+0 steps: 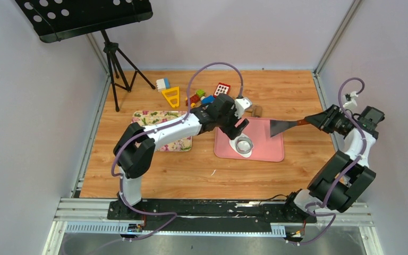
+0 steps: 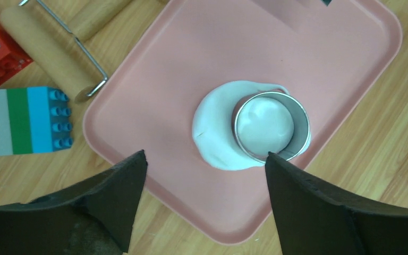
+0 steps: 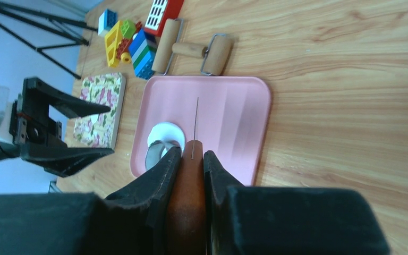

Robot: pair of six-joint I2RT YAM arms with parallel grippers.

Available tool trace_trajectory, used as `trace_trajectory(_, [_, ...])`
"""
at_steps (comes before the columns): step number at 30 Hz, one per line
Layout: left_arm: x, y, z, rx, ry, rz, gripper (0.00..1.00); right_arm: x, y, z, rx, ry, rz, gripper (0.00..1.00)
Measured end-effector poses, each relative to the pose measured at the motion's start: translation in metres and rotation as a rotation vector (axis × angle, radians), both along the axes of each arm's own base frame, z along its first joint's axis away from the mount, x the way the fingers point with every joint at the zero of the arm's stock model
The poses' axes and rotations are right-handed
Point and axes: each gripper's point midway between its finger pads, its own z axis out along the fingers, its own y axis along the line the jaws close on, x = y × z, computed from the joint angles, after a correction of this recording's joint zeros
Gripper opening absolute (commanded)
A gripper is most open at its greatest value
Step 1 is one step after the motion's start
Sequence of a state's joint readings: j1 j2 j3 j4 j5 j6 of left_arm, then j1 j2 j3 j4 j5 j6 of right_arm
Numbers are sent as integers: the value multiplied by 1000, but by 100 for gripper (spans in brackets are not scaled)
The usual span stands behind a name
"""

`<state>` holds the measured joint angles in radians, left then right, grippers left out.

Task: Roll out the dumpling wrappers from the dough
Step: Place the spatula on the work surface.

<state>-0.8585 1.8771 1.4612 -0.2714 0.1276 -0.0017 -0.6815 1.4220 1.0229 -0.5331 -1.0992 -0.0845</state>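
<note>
Right wrist view: ring [image 3: 156, 154] half hidden behind right hand [image 3: 191, 154], spatula [image 3: 187, 199] edge-on.

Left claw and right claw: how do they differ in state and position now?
The left claw is open and empty; the right claw is shut on the spatula. The left claw hangs over the pink tray, by the metal ring; the right claw sits beyond the tray's right edge. Both have black fingers.
</note>
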Motion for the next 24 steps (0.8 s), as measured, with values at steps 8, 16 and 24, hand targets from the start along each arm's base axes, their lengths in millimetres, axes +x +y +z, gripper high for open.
trace_trajectory(8, [-4,-27,-13,80,-10,-26,73,-19,-54,8,26,-27,-161,0])
trace_trajectory(16, [-11,-25,-55,174,54,-31,59,-24,-50,29,-19,-86,-159,0])
trace_trajectory(24, [-17,-24,-69,204,101,-46,48,-26,-47,35,-29,-103,-154,0])
